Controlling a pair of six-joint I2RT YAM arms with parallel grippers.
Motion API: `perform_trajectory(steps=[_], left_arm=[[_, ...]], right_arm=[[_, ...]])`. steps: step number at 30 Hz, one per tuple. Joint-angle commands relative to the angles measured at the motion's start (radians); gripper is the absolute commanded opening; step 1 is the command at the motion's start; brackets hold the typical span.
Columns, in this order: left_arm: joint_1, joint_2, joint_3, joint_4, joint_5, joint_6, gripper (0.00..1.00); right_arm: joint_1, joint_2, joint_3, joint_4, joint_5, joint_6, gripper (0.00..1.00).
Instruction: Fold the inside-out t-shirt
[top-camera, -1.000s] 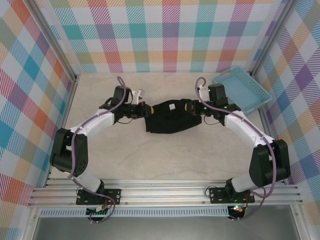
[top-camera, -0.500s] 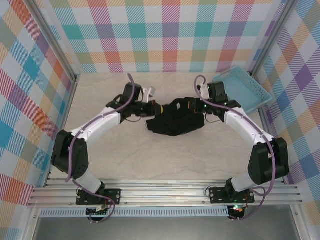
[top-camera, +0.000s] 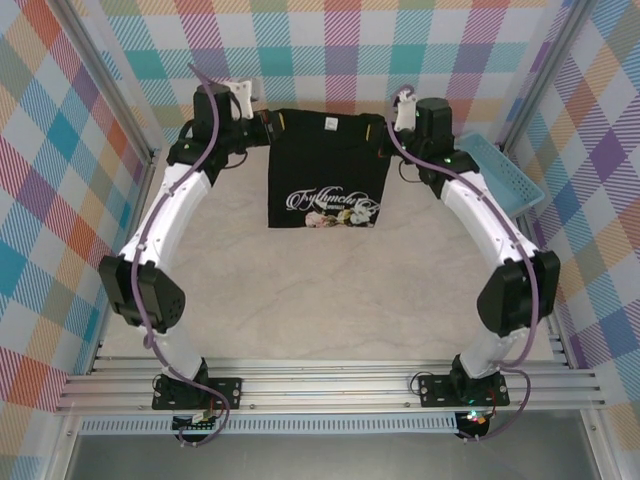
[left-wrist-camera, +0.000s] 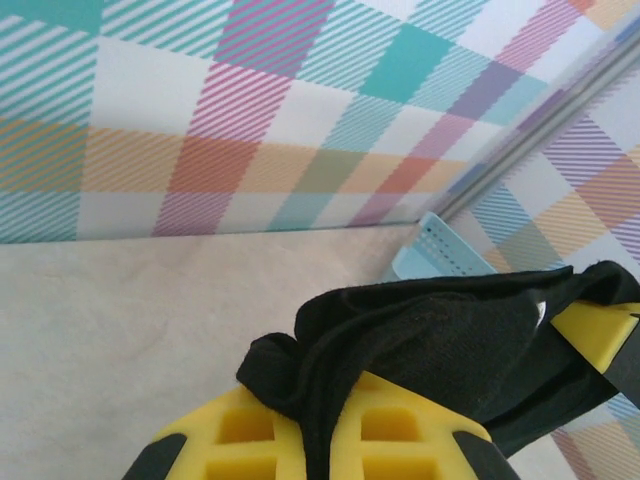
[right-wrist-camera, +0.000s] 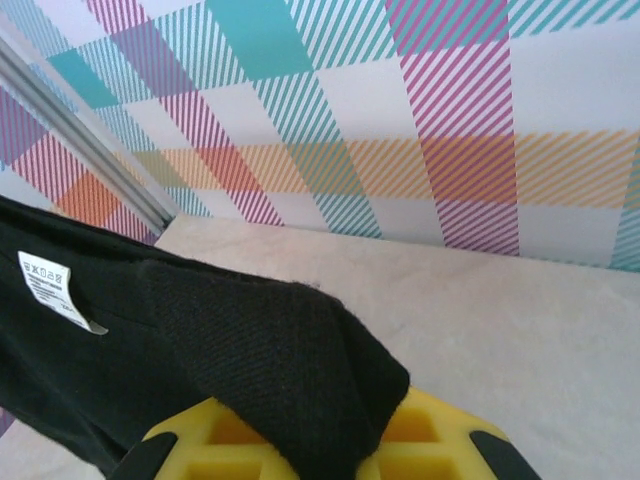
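Observation:
The inside-out t-shirt (top-camera: 328, 165) is black and hangs spread out between both raised arms near the back wall. A pink, white and yellow print (top-camera: 334, 208) shows near its lower edge. My left gripper (top-camera: 268, 124) is shut on the shirt's upper left corner. In the left wrist view the black cloth (left-wrist-camera: 440, 340) is pinched between the yellow fingers (left-wrist-camera: 405, 435). My right gripper (top-camera: 386, 126) is shut on the upper right corner. The right wrist view shows the cloth (right-wrist-camera: 250, 360) bunched over that gripper's yellow fingers (right-wrist-camera: 445, 440), with a white care label (right-wrist-camera: 50, 285) to the left.
A light blue basket (top-camera: 503, 176) stands at the back right against the checked wall, and its edge (left-wrist-camera: 440, 255) appears in the left wrist view. Metal corner posts (top-camera: 110, 90) frame the enclosure. The beige tabletop (top-camera: 330, 300) lies below and in front of the hanging shirt.
Both arms have risen and swung toward the back wall, lifting the bunched shirt off the table. It now hangs stretched out with its print showing.

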Motion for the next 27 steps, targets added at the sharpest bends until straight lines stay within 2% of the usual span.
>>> perform_trajectory(steps=[1,5,8,14,18,21,24,27], left_arm=[[0.036,0.075,0.118,-0.025,-0.018,0.049,0.00],[0.039,0.127,0.176,-0.037,0.057,0.068,0.00],[0.039,0.087,0.083,-0.008,0.148,0.063,0.00],[-0.003,-0.124,-0.482,0.335,0.294,-0.105,0.00],[-0.069,-0.216,-0.754,0.404,0.307,-0.169,0.00],[-0.115,-0.259,-0.858,0.421,0.282,-0.201,0.00],[-0.134,-0.247,-0.862,0.408,0.247,-0.206,0.00],[-0.134,-0.189,-0.806,0.350,0.203,-0.188,0.00]], right_arm=[[-0.014,0.077,0.109,0.084,0.026,-0.032,0.01],[-0.013,0.126,0.172,0.093,-0.045,-0.032,0.01],[-0.013,0.091,0.102,0.101,-0.119,-0.037,0.02],[-0.011,-0.094,-0.279,0.108,-0.237,0.015,0.02],[-0.010,-0.258,-0.542,0.046,-0.192,0.023,0.03],[-0.010,-0.331,-0.660,0.009,-0.158,0.043,0.03],[-0.009,-0.328,-0.690,-0.004,-0.111,0.048,0.03],[-0.011,-0.262,-0.636,-0.045,-0.024,0.042,0.04]])
